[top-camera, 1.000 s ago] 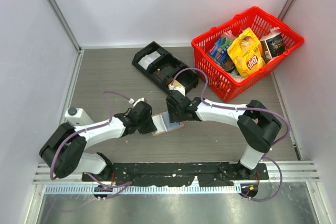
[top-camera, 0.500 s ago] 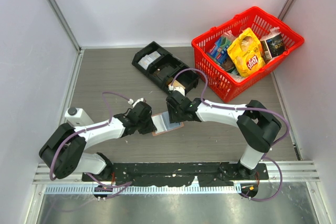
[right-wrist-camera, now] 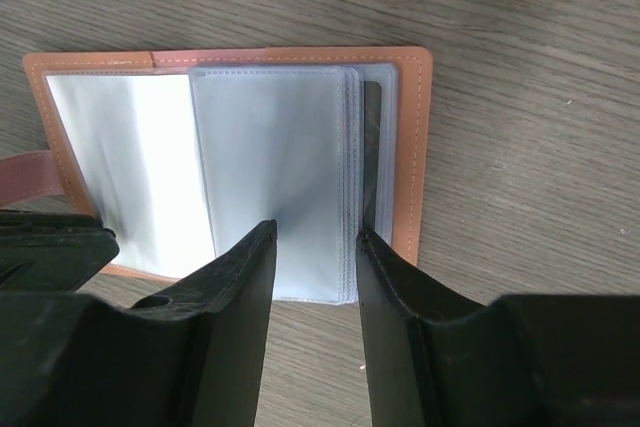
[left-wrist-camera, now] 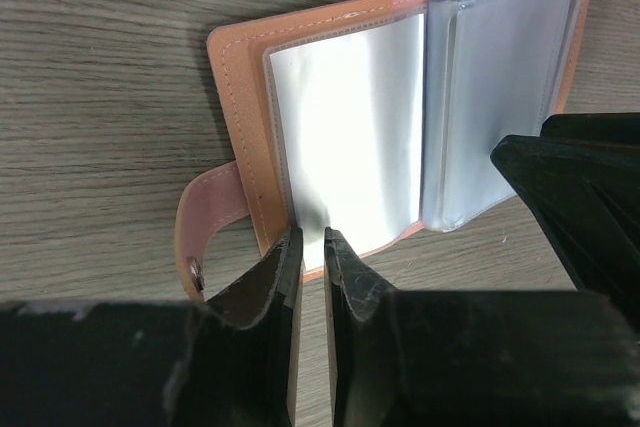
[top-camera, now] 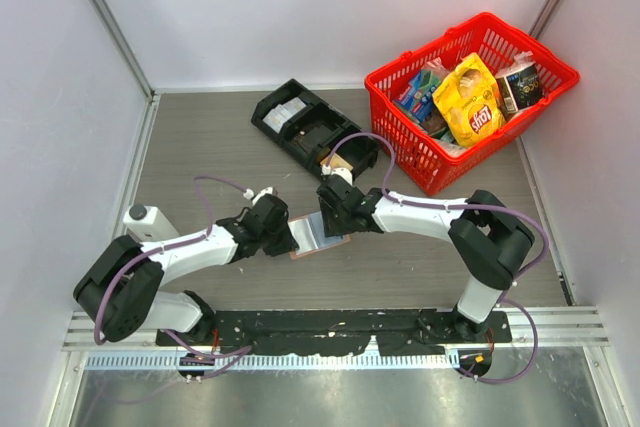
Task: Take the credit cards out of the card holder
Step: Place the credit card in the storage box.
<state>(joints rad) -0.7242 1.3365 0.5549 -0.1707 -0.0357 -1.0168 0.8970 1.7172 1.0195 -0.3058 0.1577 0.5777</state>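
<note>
1. Two grippers meet over the card holder (top-camera: 320,236), which lies open and flat on the table (top-camera: 200,147) just in front of the arm bases, between the two wrists (the black tray (top-camera: 310,132) sits well apart, farther back).
2. We see the left gripper (left-wrist-camera: 312,237) almost closed, with only a slit between its fingers. It nips the near edge of the holder's left flap, just beside the snap tab (left-wrist-camera: 205,227).
3. We see the right gripper (right-wrist-camera: 315,232) about half open over the right half. Its fingers straddle the near edge of the clear sleeves (right-wrist-camera: 270,147) and have hold of nothing that we can make out.
4. We judge the holder light and thin, with a soft cover that would bend and skid on the smooth surface unless one flap is kept pinned. The sleeves look slick and floppy (a pinch on them would likely lift the whole holder rather than free a card).
5. We spot a dark card (right-wrist-camera: 371,137) tucked behind the sleeves, against the right cover. It is probably stiff and smooth, so we would take it by whatever edge stands clear of its pocket and draw it straight along the sleeve. We cannot tell which way the pockets open.
</note>
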